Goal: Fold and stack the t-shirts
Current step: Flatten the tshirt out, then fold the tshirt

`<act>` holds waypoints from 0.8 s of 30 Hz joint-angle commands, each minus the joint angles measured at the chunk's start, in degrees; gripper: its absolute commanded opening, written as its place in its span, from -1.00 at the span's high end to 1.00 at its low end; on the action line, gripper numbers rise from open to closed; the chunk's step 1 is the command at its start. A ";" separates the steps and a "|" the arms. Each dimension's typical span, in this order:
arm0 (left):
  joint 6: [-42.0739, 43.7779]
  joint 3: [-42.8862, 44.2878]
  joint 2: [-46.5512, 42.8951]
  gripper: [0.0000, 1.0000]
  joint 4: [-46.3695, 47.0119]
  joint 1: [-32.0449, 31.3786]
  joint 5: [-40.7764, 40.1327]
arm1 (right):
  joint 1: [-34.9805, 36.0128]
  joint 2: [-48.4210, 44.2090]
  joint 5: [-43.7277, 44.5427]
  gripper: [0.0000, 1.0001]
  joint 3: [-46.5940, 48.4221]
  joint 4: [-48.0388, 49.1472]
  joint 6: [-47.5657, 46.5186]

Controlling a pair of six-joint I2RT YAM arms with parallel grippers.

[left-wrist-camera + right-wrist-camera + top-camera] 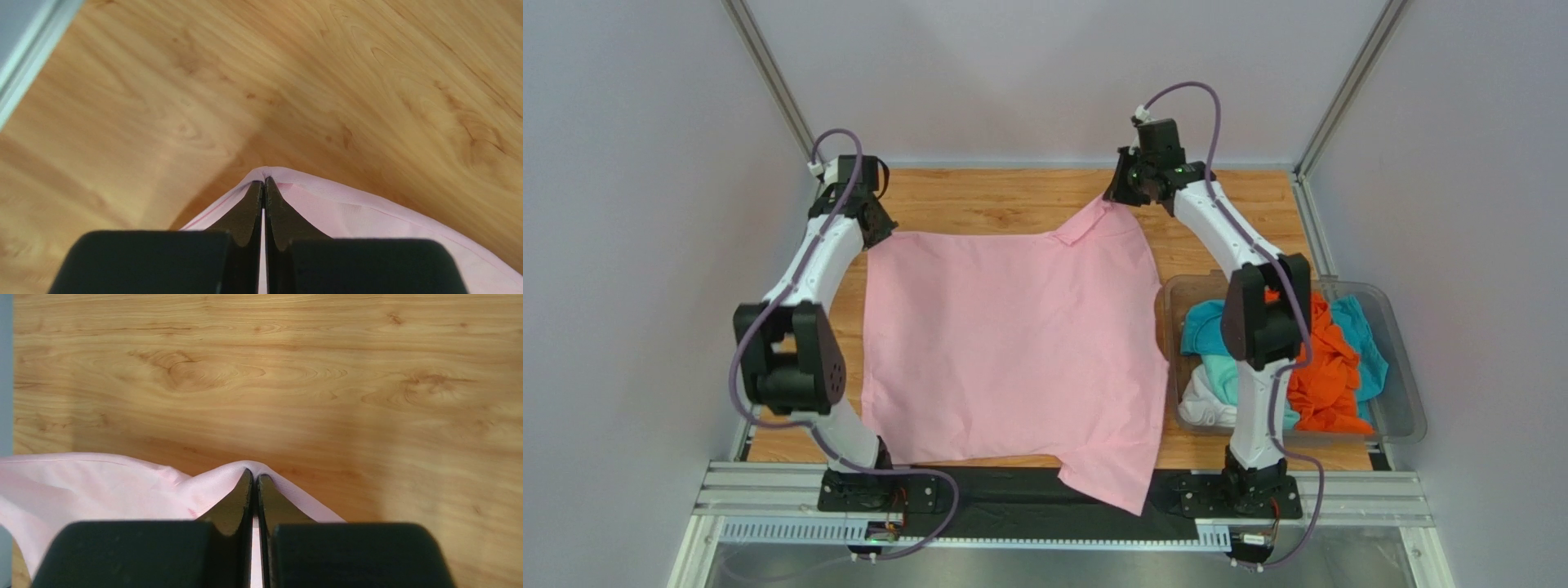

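The light pink t-shirt (1014,349) lies spread over the middle of the wooden table, one sleeve hanging over the near edge. My left gripper (867,221) is shut on its far left corner; the left wrist view shows the black fingers (248,211) pinching the pink cloth (368,220). My right gripper (1124,190) is shut on the far right corner, which is lifted; the right wrist view shows the cloth (92,484) pinched at the gripper (254,474). Orange (1326,374), teal (1208,331) and white (1204,404) shirts lie bunched in the bin.
A clear plastic bin (1400,410) stands at the right side of the table beside the right arm's base. Bare wood (1014,190) shows along the far edge. Grey walls enclose the table on three sides.
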 commanded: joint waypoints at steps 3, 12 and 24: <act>3.17 11.13 20.06 1.00 7.16 3.01 8.15 | -0.97 14.20 -4.31 1.00 12.85 4.97 -0.22; 4.49 19.50 29.79 1.00 6.88 6.01 12.80 | -1.24 21.34 -4.23 1.00 16.31 4.71 -0.05; 2.20 3.17 14.16 1.00 10.22 6.27 11.58 | -1.06 3.51 -6.33 0.99 -4.96 1.90 2.85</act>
